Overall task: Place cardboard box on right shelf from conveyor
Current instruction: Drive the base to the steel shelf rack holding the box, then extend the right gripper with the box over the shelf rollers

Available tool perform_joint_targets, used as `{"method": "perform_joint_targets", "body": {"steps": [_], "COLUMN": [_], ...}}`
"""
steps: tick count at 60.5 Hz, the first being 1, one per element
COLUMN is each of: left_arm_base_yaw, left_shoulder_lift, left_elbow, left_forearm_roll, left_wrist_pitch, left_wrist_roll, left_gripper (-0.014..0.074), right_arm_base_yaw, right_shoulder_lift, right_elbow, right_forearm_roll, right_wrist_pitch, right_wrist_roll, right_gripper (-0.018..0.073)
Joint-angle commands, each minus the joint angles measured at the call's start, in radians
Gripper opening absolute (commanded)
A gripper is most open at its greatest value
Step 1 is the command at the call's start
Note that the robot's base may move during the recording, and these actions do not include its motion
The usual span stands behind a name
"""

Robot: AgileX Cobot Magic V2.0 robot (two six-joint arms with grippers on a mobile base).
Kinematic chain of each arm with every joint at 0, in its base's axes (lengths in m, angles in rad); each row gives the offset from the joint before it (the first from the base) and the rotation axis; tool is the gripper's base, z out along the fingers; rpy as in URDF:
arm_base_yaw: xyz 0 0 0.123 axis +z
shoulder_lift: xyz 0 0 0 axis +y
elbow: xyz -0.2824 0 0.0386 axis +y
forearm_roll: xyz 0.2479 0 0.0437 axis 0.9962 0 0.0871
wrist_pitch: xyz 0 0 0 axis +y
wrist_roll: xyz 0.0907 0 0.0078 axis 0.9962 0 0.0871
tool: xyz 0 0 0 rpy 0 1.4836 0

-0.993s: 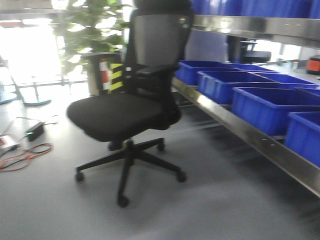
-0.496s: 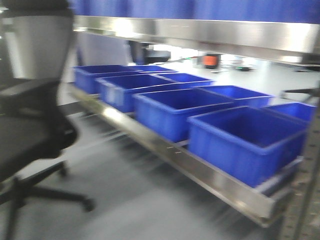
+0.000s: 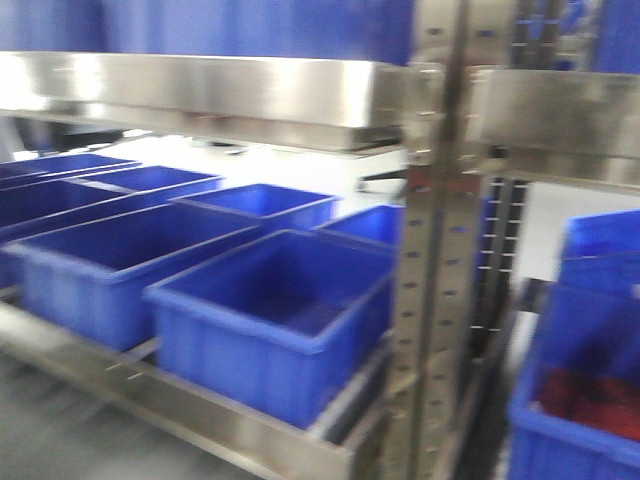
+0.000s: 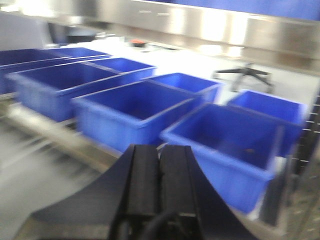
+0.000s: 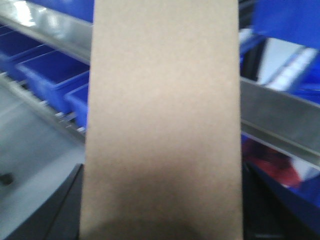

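The cardboard box (image 5: 162,100), plain tan, fills the middle of the right wrist view. My right gripper (image 5: 162,205) is shut on it, with a dark finger (image 5: 62,212) showing on each side. Behind the box runs the steel lip of the right shelf (image 5: 280,117). In the front view this shelf (image 3: 560,110) lies to the right of a perforated upright (image 3: 425,260). My left gripper (image 4: 160,150) is shut with nothing in it, held in front of a row of blue bins. The conveyor is out of view.
Several blue plastic bins (image 3: 270,320) stand in rows on the lower steel shelf (image 3: 200,415) left of the upright. Another steel shelf (image 3: 200,90) hangs above them. A blue bin (image 3: 580,400) with something red inside sits at the lower right. All views are motion-blurred.
The front view has swung to the right: the black office chair has left the frame, and the bins, the upright and the right-hand shelf section have come in.
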Motion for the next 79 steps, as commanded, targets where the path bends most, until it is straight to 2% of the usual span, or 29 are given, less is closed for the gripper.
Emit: {"method": "perform_joint_targets", "body": {"steps": [1,21,79], "left_arm_base_yaw": [0.002,-0.02,-0.02], "left_shoulder_lift": [-0.015,-0.015,-0.015], "left_elbow": [0.008,0.008,0.008], "left_forearm_roll": [-0.006,-0.006,-0.006], "left_wrist_pitch": [-0.086,-0.086,-0.086], "left_wrist_roll": [0.0,0.0,0.0], "left_gripper": [-0.0116,-0.0116,-0.0116], "right_arm_base_yaw": [-0.004,-0.004,-0.004], "right_shoulder_lift": [0.015,0.015,0.015], "right_elbow": [-0.027,-0.027,-0.027], "right_forearm_roll": [-0.023,-0.023,-0.023], "right_wrist_pitch": [-0.099,-0.099,-0.099], "right_wrist_roll": [-0.01,-0.01,-0.01], "right_gripper": [0.0236,0.0236,0.0236]}}
